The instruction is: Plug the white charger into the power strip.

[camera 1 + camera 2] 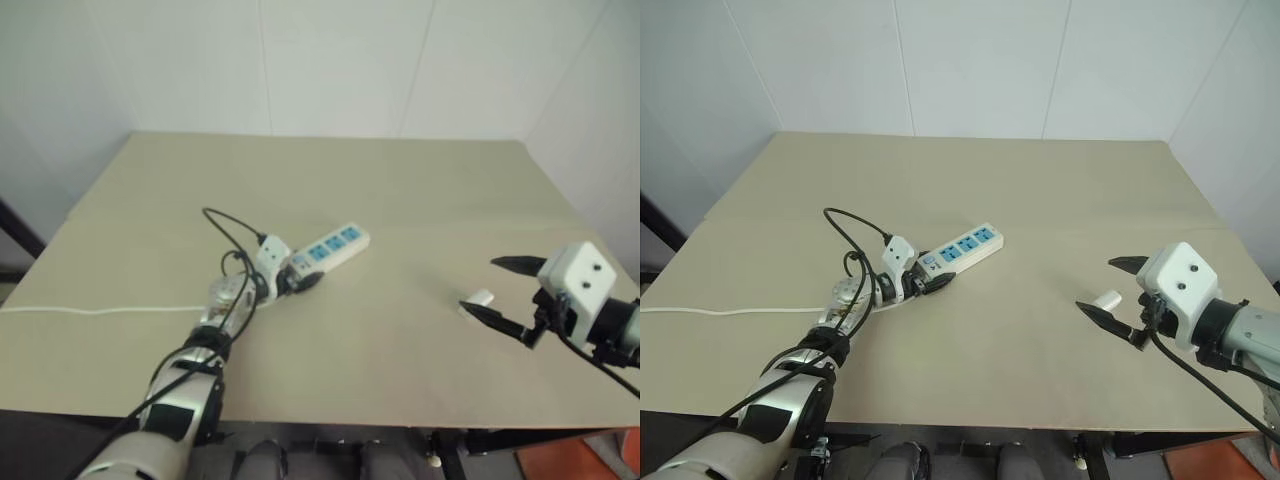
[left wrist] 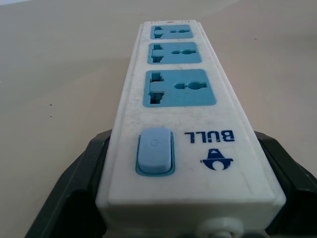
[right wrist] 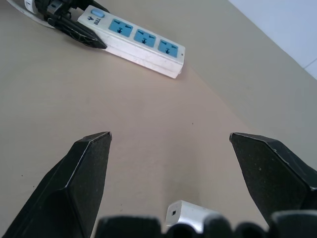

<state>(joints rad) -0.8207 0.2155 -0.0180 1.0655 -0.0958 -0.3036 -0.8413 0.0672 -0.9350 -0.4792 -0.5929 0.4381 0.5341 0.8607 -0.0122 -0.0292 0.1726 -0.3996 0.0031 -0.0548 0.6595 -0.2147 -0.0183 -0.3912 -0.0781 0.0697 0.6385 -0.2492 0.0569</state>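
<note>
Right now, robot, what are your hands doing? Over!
Left gripper closing on power strip, switch end. Right gripper open above white charger, not gripping. Table between them bare.

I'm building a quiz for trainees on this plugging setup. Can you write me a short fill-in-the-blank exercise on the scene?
1. The left end effector is closing on the power strip at its ____ end.
2. The power strip has ____ blue socket faces.
3. The white charger lies on the table below the fingers of the ____ end effector.

Missing words: switch; three; right
</note>
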